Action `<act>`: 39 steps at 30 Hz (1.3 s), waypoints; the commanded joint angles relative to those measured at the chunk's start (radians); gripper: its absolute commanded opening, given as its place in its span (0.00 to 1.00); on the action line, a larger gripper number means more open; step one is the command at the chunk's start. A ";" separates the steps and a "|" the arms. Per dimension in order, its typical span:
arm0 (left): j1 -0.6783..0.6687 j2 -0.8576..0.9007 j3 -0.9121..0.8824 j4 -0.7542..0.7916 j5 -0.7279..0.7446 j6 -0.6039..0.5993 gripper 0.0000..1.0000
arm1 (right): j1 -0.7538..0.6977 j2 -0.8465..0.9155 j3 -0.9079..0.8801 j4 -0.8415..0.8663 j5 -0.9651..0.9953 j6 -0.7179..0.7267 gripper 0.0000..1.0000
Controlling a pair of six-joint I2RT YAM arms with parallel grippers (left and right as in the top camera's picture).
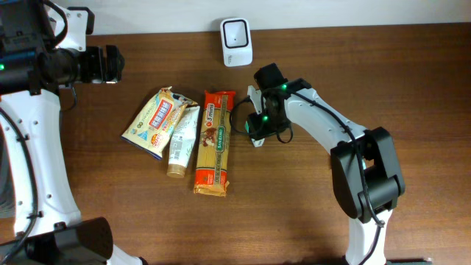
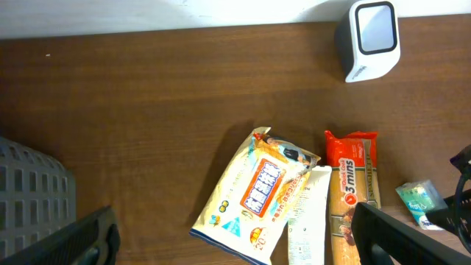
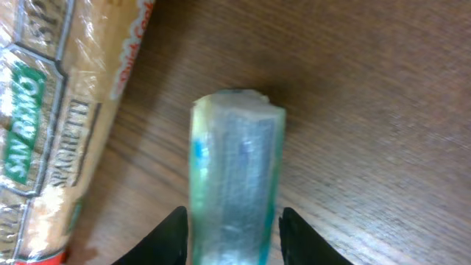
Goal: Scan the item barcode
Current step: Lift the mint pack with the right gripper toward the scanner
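- Dark brown wood-grain table point(image 1: 368, 73) runs up to a white wall point(image 2: 184, 11); the grain is matte and streaked
- small pack point(image 3: 235, 147), the task's item, is a blunt oblong in crinkled clear film with teal edges; it lies flat on the wood between the right gripper's fingers
- spaghetti packet point(image 1: 213, 143), long, glossy, orange and tan, lies just left of the right gripper, apart from the pack
- further left lie a cream tube point(image 1: 182, 143) and a pale snack pouch point(image 1: 156, 121), overlapping
- white box-shaped scanner point(image 1: 236, 42) stands beyond the gripper, by the wall
- right gripper point(image 3: 234, 213) is narrowed onto the pack, one black finger against each long side
- left gripper point(image 1: 110, 64) hangs well off to the left, spread wide, empty
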 commanded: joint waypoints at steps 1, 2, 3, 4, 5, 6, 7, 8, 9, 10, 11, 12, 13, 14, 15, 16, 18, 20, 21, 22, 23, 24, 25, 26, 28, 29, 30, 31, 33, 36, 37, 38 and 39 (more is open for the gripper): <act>0.003 -0.005 0.006 0.001 0.007 0.016 0.99 | -0.005 -0.005 -0.007 0.005 0.117 0.047 0.25; 0.003 -0.005 0.006 0.001 0.008 0.016 0.99 | -0.013 -0.005 -0.007 0.005 0.114 0.050 0.26; 0.003 -0.005 0.006 0.001 0.008 0.016 0.99 | -0.027 -0.005 -0.007 0.001 0.113 0.069 0.34; 0.003 -0.005 0.006 0.001 0.007 0.016 0.99 | -0.039 -0.005 -0.007 -0.003 0.106 0.070 0.40; 0.003 -0.005 0.006 0.001 0.007 0.016 0.99 | -0.056 -0.005 -0.007 -0.010 0.106 0.077 0.45; 0.003 -0.005 0.006 0.001 0.007 0.016 0.99 | -0.076 -0.005 -0.007 -0.019 0.105 0.088 0.49; 0.003 -0.005 0.006 0.001 0.008 0.016 0.99 | -0.091 -0.005 -0.007 -0.026 0.101 0.089 0.52; 0.003 -0.005 0.006 0.001 0.008 0.016 0.99 | -0.107 -0.005 -0.007 -0.032 0.097 0.088 0.55; 0.003 -0.005 0.006 0.001 0.008 0.016 0.99 | -0.125 -0.005 -0.007 -0.032 0.086 0.088 0.59; 0.003 -0.005 0.006 0.001 0.008 0.016 0.99 | -0.135 -0.005 -0.007 -0.029 0.061 0.088 0.59; 0.003 -0.005 0.006 0.001 0.007 0.016 0.99 | -0.142 -0.005 -0.007 -0.023 0.034 0.087 0.59; 0.003 -0.005 0.006 0.001 0.008 0.016 0.99 | -0.141 -0.005 -0.007 -0.012 -0.006 0.081 0.59; 0.003 -0.005 0.006 0.001 0.007 0.016 0.99 | -0.142 -0.005 -0.007 0.003 -0.060 0.060 0.58; 0.003 -0.005 0.006 0.001 0.008 0.016 0.99 | -0.141 -0.005 -0.007 0.014 -0.078 0.060 0.53; 0.003 -0.005 0.006 0.001 0.008 0.016 0.99 | -0.140 -0.005 -0.007 0.024 -0.103 0.060 0.51; 0.003 -0.005 0.006 0.001 0.008 0.016 0.99 | -0.140 -0.003 -0.007 0.020 -0.105 0.061 0.49; 0.003 -0.005 0.006 0.001 0.008 0.016 0.99 | -0.147 0.000 -0.033 0.015 -0.104 0.078 0.44; 0.003 -0.005 0.006 0.001 0.007 0.016 0.99 | -0.170 0.000 -0.073 0.022 -0.105 0.123 0.39; 0.003 -0.005 0.006 0.001 0.007 0.016 0.99 | -0.180 0.000 -0.087 0.028 -0.113 0.133 0.36; 0.003 -0.005 0.006 0.001 0.007 0.016 0.99 | -0.180 0.000 -0.089 0.031 -0.127 0.133 0.33; 0.003 -0.005 0.006 0.001 0.008 0.016 0.99 | -0.179 0.000 -0.089 0.032 -0.140 0.133 0.32; 0.003 -0.005 0.006 0.001 0.008 0.016 0.99 | -0.178 0.000 -0.090 0.031 -0.143 0.134 0.32; 0.003 -0.005 0.006 0.001 0.008 0.016 0.99 | -0.178 0.000 -0.090 0.027 -0.147 0.142 0.32; 0.003 -0.005 0.006 0.001 0.008 0.016 0.99 | -0.178 0.000 -0.091 0.018 -0.153 0.155 0.32; 0.003 -0.005 0.006 0.001 0.007 0.016 0.99 | -0.178 0.000 -0.117 0.029 -0.158 0.175 0.32; 0.003 -0.005 0.006 0.001 0.007 0.016 0.99 | -0.178 0.000 -0.167 0.079 -0.161 0.187 0.28; 0.003 -0.005 0.006 0.001 0.007 0.016 0.99 | -0.178 0.000 -0.190 0.104 -0.162 0.200 0.16; 0.003 -0.005 0.006 0.001 0.007 0.016 0.99 | -0.179 0.000 -0.193 0.111 -0.170 0.201 0.04; 0.003 -0.005 0.006 0.001 0.008 0.016 0.99 | -0.187 -0.002 -0.185 0.113 -0.232 0.200 0.04; 0.003 -0.005 0.006 0.001 0.007 0.016 0.99 | -0.234 -0.059 -0.175 0.110 -0.535 0.122 0.04; 0.003 -0.005 0.006 0.001 0.007 0.016 0.99 | -0.257 -0.090 -0.173 0.111 -0.676 0.073 0.04; 0.003 -0.005 0.006 0.001 0.008 0.016 0.99 | -0.284 -0.117 -0.172 0.127 -0.839 0.056 0.04; 0.003 -0.005 0.006 0.001 0.007 0.016 0.99 | -0.302 -0.123 -0.172 0.153 -0.953 0.041 0.04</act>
